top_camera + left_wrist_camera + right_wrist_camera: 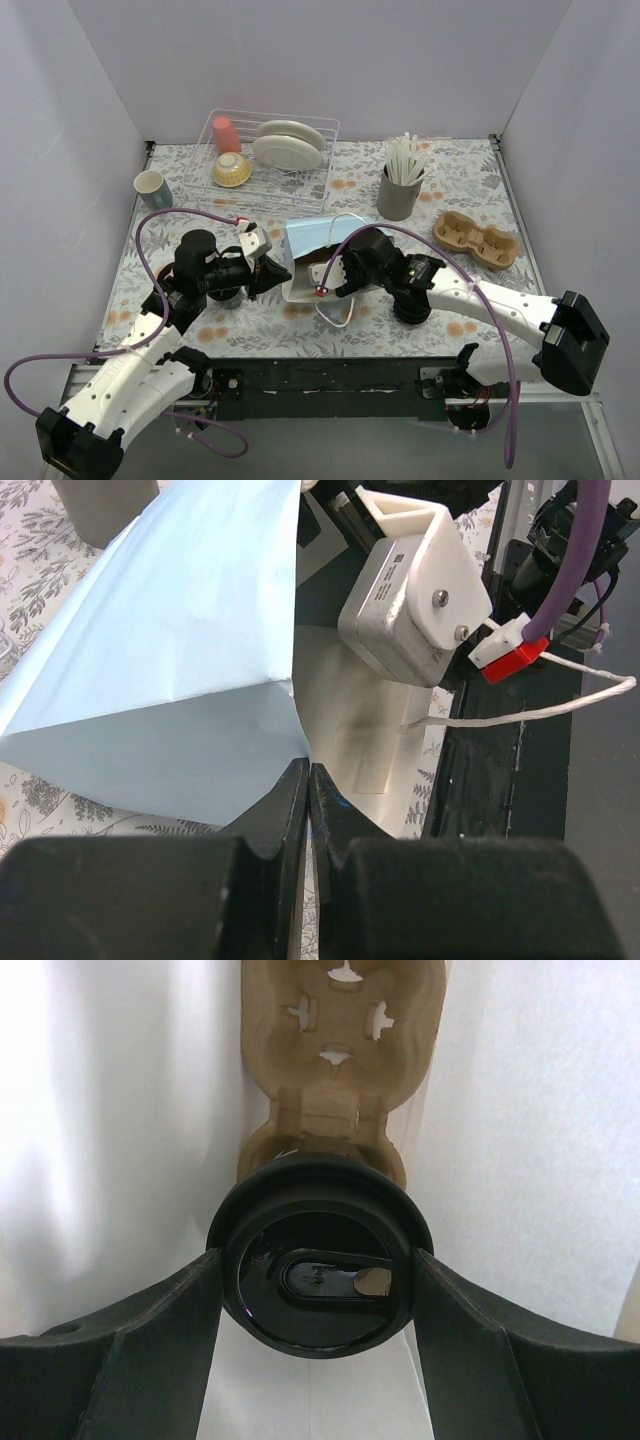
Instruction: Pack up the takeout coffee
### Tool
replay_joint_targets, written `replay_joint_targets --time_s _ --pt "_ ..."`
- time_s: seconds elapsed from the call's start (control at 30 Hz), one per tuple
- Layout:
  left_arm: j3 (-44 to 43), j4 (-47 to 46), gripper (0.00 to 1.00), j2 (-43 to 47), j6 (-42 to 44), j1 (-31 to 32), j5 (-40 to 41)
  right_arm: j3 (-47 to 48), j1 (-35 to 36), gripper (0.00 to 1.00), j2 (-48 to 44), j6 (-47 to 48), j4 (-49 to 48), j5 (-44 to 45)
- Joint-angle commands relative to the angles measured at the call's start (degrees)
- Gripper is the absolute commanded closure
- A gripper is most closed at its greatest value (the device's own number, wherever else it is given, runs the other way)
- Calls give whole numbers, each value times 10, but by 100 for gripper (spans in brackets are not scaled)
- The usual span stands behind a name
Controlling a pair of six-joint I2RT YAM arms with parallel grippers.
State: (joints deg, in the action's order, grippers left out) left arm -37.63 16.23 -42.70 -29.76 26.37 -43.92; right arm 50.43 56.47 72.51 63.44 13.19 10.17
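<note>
A light blue paper bag [308, 240] lies on its side at the table's middle, its white-lined mouth facing the arms. My left gripper [308, 780] is shut on the bag's [180, 660] lower rim at the corner of the mouth. My right gripper [318, 1265] reaches inside the bag. It is shut on the takeout coffee [320, 1200], one finger on each side of the black lid. Just past the cup, a brown pulp cup carrier [335, 1050] lies on the bag's floor. From above, the right gripper [328, 275] sits in the bag's mouth and the cup is hidden.
A wire dish rack [330, 125] at the back holds a pink cup [226, 132], plates [290, 145] and a bowl [232, 170]. A mug [151, 186] stands back left. At the right are a grey holder of white sticks [399, 195] and a second pulp carrier [476, 240].
</note>
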Motion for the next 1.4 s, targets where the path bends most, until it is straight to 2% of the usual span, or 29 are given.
replay_joint_targets --time_s 0.0,0.47,1.37 --pt "-22 -8 100 0 8 1 -9 -6 -11 67 8 33 -33 -12" --pt "-27 -9 100 -6 11 1 -9 -12 -26 67 11 45 -26 -18" --pt "-17 -17 100 -1 -4 1 -15 -36 -59 68 57 57 -102 -53"
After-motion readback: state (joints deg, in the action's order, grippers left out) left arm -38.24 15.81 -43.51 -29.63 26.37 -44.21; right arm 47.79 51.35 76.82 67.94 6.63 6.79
